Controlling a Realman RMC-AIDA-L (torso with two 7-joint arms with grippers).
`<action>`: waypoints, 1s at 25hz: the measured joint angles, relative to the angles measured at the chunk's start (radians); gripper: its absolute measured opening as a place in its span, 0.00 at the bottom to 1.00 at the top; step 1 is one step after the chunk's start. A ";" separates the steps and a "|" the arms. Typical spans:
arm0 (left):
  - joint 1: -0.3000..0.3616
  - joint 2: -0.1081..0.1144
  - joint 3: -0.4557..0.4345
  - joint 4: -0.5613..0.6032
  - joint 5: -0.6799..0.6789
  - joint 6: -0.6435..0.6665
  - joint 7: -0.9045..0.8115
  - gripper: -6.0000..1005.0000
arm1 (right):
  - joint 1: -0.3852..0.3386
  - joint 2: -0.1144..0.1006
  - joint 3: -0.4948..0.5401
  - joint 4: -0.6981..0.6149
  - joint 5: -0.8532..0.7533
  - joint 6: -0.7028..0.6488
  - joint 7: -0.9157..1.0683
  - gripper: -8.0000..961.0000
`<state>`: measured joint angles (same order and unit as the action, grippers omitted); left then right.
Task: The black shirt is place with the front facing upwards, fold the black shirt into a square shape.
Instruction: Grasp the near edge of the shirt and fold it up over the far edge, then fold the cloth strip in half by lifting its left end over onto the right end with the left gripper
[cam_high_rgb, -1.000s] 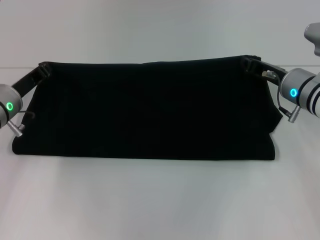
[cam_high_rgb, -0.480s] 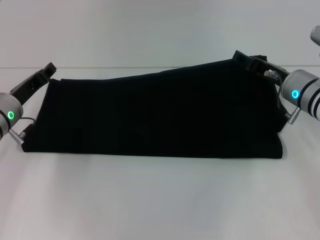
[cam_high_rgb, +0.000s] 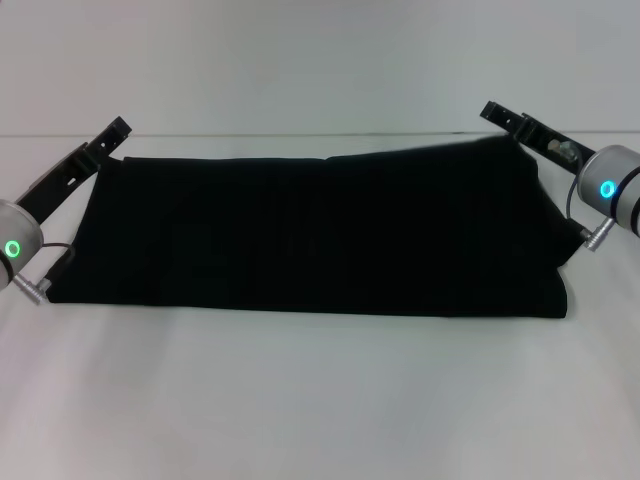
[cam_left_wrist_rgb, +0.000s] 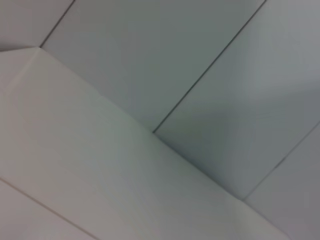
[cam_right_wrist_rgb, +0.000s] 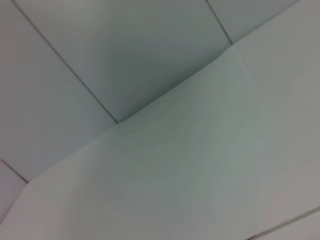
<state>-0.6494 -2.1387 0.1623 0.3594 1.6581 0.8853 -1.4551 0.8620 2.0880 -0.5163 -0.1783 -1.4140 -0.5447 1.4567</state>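
Observation:
The black shirt (cam_high_rgb: 310, 235) lies on the white table (cam_high_rgb: 320, 400) as a wide, low folded band. No lettering shows. My left gripper (cam_high_rgb: 112, 134) is open and empty, just off the shirt's far left corner. My right gripper (cam_high_rgb: 497, 112) is open and just above the far right corner, where the cloth's edge is still slightly raised. Neither wrist view shows the shirt or any fingers.
The table's far edge (cam_high_rgb: 300, 133) runs just behind the shirt. Bare table lies in front of the shirt. The wrist views show only pale panels with thin seams (cam_left_wrist_rgb: 210, 65) (cam_right_wrist_rgb: 65, 65).
Both grippers held the far edge up a second ago. The left let go first, then the right. The far edge has dropped onto the table and both grippers have opened almost in place.

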 joint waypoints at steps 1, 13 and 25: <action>0.006 0.003 0.000 0.000 0.004 0.020 -0.012 0.83 | -0.005 -0.001 -0.007 -0.004 0.000 -0.003 0.019 0.94; 0.114 0.043 0.082 0.006 0.011 0.261 -0.135 0.88 | -0.172 -0.010 -0.092 -0.101 -0.009 -0.349 0.171 0.94; 0.253 0.205 0.322 0.113 0.162 0.401 -0.713 0.88 | -0.332 -0.105 -0.195 -0.117 -0.267 -0.756 0.193 0.94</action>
<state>-0.3961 -1.9341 0.4845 0.4722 1.8197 1.2862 -2.1678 0.5296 1.9829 -0.7116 -0.2950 -1.6813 -1.3005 1.6494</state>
